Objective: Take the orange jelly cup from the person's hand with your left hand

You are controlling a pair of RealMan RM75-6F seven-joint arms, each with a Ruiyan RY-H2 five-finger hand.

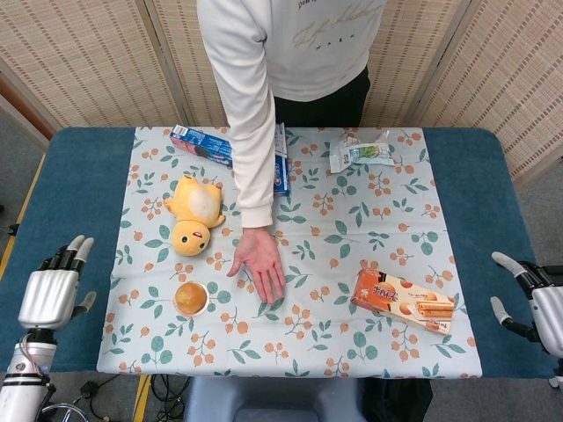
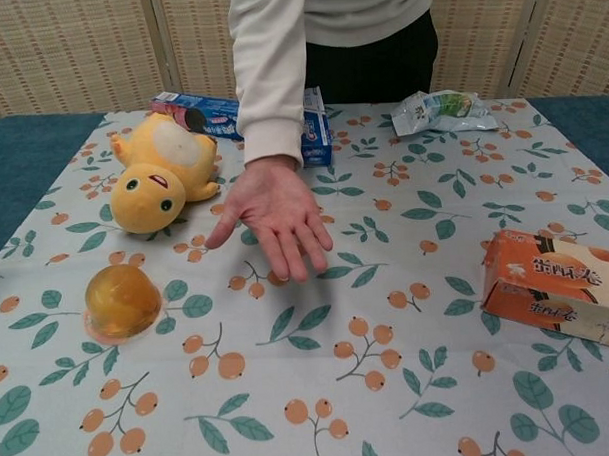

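Observation:
The orange jelly cup [image 1: 191, 298] [image 2: 121, 301] stands alone on the floral cloth, left of the person's hand [image 1: 259, 264] [image 2: 274, 218], which is held out open and empty. My left hand [image 1: 53, 294] hovers over the blue table edge far to the left of the cup, fingers straight and apart, holding nothing. My right hand [image 1: 532, 299] hovers at the right table edge, fingers apart and empty. Neither hand shows in the chest view.
A yellow plush toy [image 1: 194, 214] [image 2: 163, 173] lies behind the cup. A toothpaste box [image 1: 206, 147], a plastic snack bag [image 1: 361, 150] and an orange biscuit box [image 1: 404, 301] [image 2: 557, 285] also lie on the cloth [image 1: 308, 343].

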